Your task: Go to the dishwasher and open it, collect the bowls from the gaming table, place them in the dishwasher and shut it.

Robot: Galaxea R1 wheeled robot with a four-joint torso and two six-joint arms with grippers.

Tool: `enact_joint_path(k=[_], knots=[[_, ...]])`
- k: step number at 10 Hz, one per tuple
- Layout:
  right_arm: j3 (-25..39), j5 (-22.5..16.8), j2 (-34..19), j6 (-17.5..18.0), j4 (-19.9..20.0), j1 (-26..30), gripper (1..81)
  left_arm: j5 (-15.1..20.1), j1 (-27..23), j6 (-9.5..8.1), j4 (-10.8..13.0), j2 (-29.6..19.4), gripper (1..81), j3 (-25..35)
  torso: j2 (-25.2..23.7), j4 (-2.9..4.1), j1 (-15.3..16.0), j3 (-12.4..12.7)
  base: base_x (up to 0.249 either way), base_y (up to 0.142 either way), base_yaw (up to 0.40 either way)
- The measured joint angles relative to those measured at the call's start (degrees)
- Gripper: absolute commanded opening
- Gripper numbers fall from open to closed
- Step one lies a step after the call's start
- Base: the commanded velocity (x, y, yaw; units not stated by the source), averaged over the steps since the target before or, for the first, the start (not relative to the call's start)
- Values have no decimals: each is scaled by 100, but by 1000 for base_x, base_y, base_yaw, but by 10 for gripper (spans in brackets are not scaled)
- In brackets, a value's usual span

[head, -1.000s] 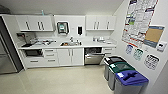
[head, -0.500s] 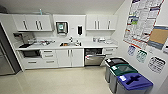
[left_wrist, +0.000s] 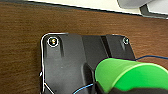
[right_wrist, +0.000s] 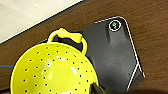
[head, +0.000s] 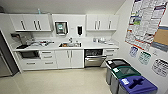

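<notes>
The dishwasher stands under the white counter, right of the sink cabinet. Its stainless door leans slightly out at the top, and a dark interior with racks shows above it. In the left wrist view a bright green bowl hangs close above the robot's dark plate, and my left gripper is shut on its rim. In the right wrist view a yellow perforated bowl with a loop handle is held the same way, my right gripper shut on its edge.
White upper cabinets and a sink line the back wall. Three bins stand along the right wall: black, green and blue. A steel fridge is at the left. Pale floor lies before the counter.
The whole head view has crept slightly nearer to the counter and bins, so the camera moved. The dishwasher's dark top gap shows more plainly now.
</notes>
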Motion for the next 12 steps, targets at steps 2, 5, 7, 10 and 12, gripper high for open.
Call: enact_joint_path(k=[2, 5, 7, 10, 12], knots=[[0, -2, -5, 0, 0, 10, 10, -13, 0, 0, 0, 55, 10, 16, 2, 0, 0, 0, 149, 0, 0], [0, 0, -6, 0, 2, 0, 10, -9, 0, 24, 0, 41, 10, 16, 0, 0, 0, 0, 147, 0, 0], [-4, -2, -13, 0, 2, -4, 10, -13, 0, 38, 0, 33, 10, 18, 2, 0, 0, 0, 145, 0, 0], [-2, -2, -9, 0, 2, -4, 10, -11, 1, 38, 0, 30, 10, 18, 2, 0, 0, 0, 138, 0, 0], [-2, -2, -9, -2, 2, -6, 10, -11, 1, 40, 0, 30, 10, 18, 2, 0, 0, 0, 138, 0, 0]])
